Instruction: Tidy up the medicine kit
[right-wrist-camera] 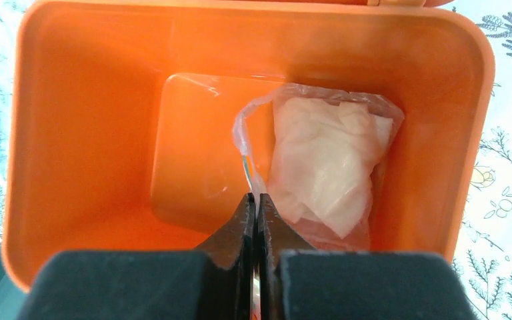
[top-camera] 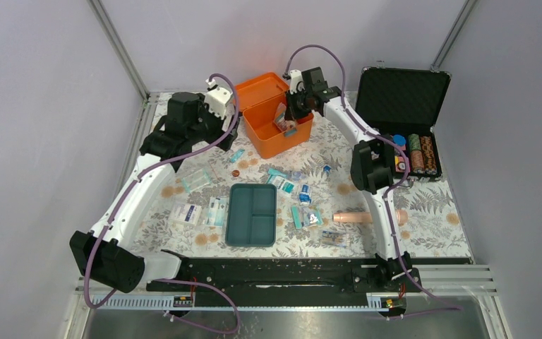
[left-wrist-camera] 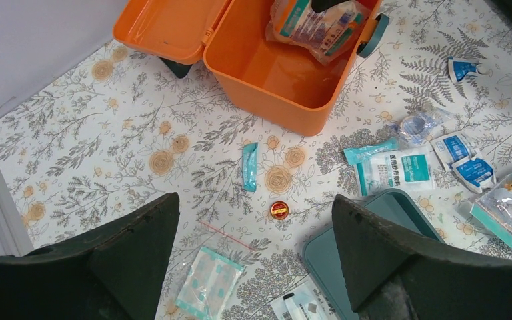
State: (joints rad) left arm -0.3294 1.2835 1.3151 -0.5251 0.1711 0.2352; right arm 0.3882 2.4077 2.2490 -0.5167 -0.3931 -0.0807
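Observation:
The orange medicine kit box stands open at the back centre, its lid laid back. My right gripper hangs in the box, shut on the edge of a clear plastic bag of white dressings, seen also in the left wrist view. The teal three-compartment tray lies on the table in front of the box. White-and-teal packets lie scattered around the tray. My left gripper is open and empty above the table left of the box, over a small red tin and a teal sachet.
A black foam-lined case of poker chips stands open at the back right. A beige tube lies right of the tray. Clear bags of plasters and packets lie at the left. Grey walls close in both sides.

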